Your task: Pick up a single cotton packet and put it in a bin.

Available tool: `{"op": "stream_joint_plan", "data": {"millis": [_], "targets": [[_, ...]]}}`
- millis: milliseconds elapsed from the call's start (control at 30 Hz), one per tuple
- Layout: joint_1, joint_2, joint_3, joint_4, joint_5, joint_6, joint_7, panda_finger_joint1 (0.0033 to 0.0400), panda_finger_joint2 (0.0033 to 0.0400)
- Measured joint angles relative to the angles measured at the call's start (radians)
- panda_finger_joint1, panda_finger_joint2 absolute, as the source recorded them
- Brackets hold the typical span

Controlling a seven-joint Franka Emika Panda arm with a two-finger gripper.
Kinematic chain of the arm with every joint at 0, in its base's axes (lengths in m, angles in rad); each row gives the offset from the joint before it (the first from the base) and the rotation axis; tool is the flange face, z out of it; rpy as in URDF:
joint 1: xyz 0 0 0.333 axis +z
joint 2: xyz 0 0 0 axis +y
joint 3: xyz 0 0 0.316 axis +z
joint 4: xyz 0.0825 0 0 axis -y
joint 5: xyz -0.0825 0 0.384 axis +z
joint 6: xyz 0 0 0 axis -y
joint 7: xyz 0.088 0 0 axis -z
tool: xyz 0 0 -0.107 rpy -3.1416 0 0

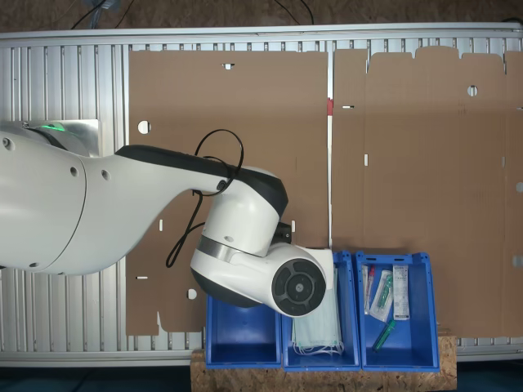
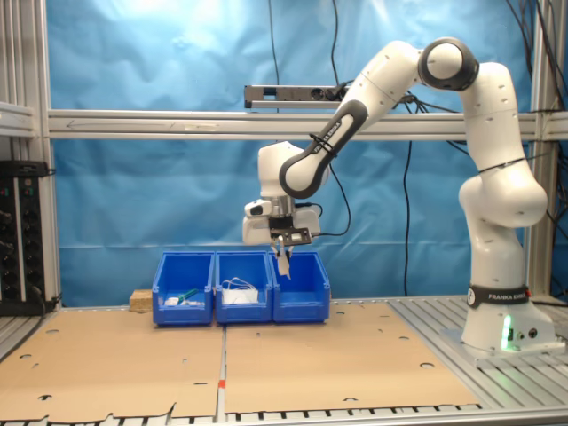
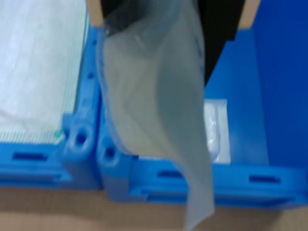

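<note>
The white arm arches high from its base and bends down so that the gripper [image 2: 282, 241] points straight down above the row of three blue bins, over the bin [image 2: 302, 286] at the second exterior view's right end of the row. In the first exterior view the wrist housing covers much of that bin [image 1: 242, 335].

The jaws pinch the cotton packet [image 2: 283, 263] by its upper edge. It hangs limp below the fingertips with its long axis close to vertical, its free lower end pointing down toward the bin's open top (in the wrist view the packet [image 3: 159, 106] looks pale, translucent and blurred, curling to a narrow tip).

Below the jaws, inside the bin [image 3: 240, 115], another small white packet [image 3: 215, 130] lies flat on the floor. Beside the jaws, the middle bin [image 2: 244, 288] holds pale green face masks [image 3: 41, 67].
</note>
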Motion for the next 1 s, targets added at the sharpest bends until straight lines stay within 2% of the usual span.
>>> {"op": "stream_joint_plan", "data": {"millis": [367, 667, 1000], "targets": [[-0.002, -0.001, -0.073, 0.003, -0.007, -0.004, -0.078, 0.0053, 0.0053], [-0.002, -0.001, -0.104, 0.004, -0.008, -0.005, -0.122, 0.0053, 0.0053], [-0.002, -0.001, -0.115, 0.004, -0.008, -0.005, -0.156, 0.0053, 0.0053]]}}
